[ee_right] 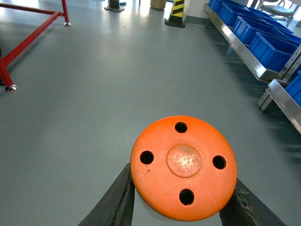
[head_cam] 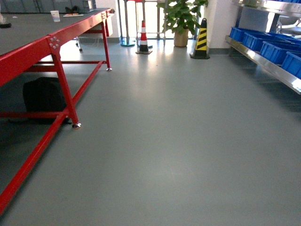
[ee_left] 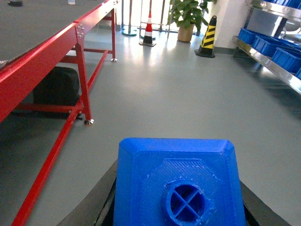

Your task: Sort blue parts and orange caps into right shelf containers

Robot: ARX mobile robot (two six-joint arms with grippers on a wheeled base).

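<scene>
Your left end effector [ee_left: 176, 214] is pinching a blue part [ee_left: 178, 181], its dark fingers [ee_left: 101, 207] pressed against both sides of the block with the round stud facing the wrist camera. Your right end effector [ee_right: 181, 207] is clamped on an orange cap [ee_right: 183, 167], fingers [ee_right: 117, 200] hugging its left and right rim and the flat top with four dark holes toward the camera. Neither end effector shows in the head view.

Ahead of you a wide stretch of grey floor [head_cam: 164, 141] lies open. On the left, the red-framed desk [head_cam: 51, 44] runs into the distance, its near leg foot resting on the floor with a black bag [head_cam: 42, 96] tucked beneath. On the right, the shelf [head_cam: 263, 63] presents its shiny front rail along the edge, with the right shelf containers [head_cam: 273, 47] lined up on it. At the far end stand an orange-and-white cone [head_cam: 143, 40], a yellow-and-black cone [head_cam: 201, 40] and a potted plant [head_cam: 182, 19].
</scene>
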